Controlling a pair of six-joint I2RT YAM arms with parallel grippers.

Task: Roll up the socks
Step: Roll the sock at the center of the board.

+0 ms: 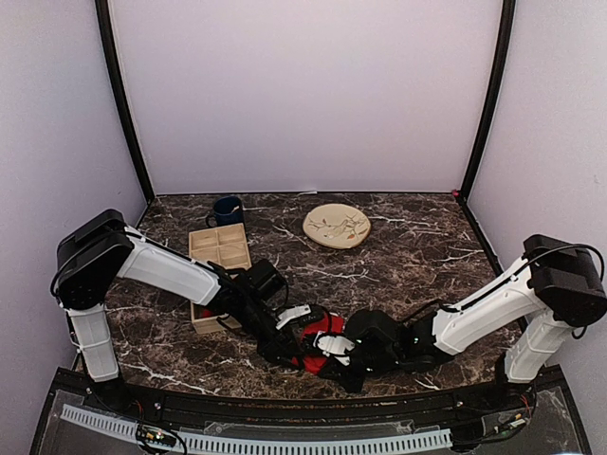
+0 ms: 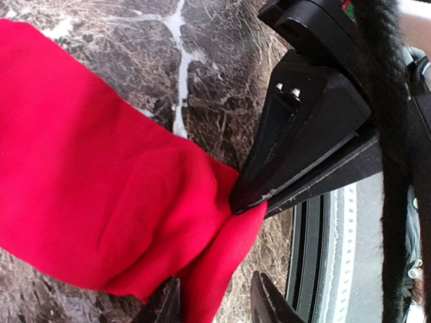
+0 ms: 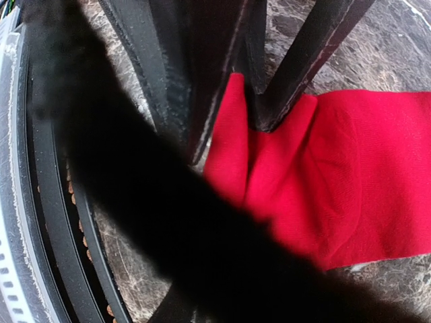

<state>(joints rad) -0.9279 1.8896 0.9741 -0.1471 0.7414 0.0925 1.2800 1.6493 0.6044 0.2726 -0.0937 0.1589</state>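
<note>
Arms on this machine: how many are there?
2. The left arm reaches in from the left side, the right arm from the right; both meet over the red socks near the front edge. No others show.

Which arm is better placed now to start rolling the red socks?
Right, probably. The right gripper is shut on the end of the red socks, so it could fold that end over. The left gripper stands open around the fabric, gripping nothing.
</note>
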